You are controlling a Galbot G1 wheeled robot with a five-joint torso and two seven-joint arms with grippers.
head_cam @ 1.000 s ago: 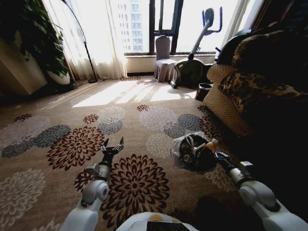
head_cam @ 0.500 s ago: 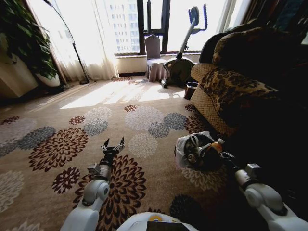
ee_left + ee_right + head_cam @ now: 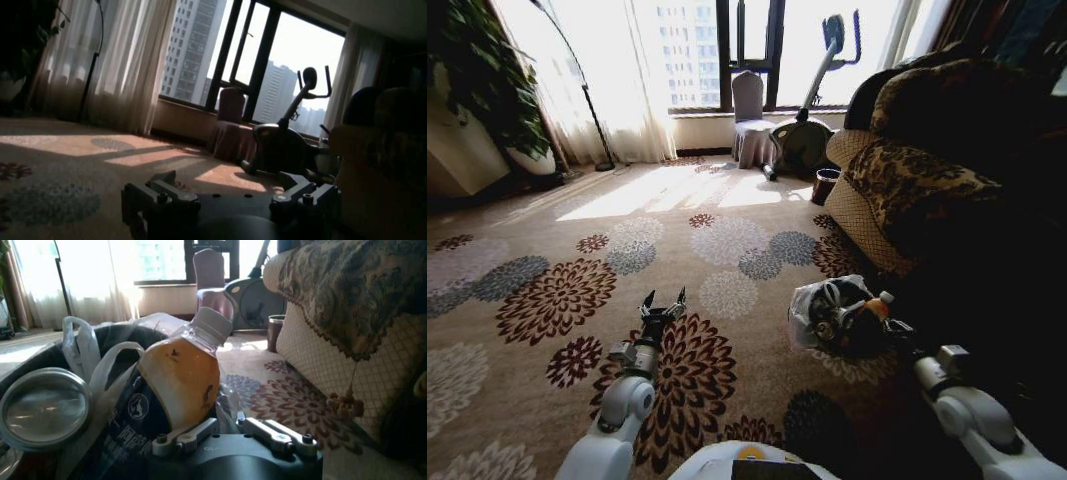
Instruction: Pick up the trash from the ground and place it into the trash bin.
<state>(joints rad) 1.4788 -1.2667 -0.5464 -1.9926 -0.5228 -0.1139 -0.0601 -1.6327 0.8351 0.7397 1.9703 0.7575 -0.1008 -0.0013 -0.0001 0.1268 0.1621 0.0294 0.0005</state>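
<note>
My view has swung slightly; my right pincer (image 3: 889, 325) grips the filled trash bin (image 3: 842, 318), my left pincer (image 3: 663, 300) hangs released, and the carpet (image 3: 727, 240) looks litter-free.

The trash bin (image 3: 842, 318) is held at four o'clock, the sofa (image 3: 907, 200) behind at two o'clock.

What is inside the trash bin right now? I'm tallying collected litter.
In the trash bin, beside the right gripper, an orange bottle with a white cap, a can's metal end and white bag handles show. Anything beneath them is covered.
</note>
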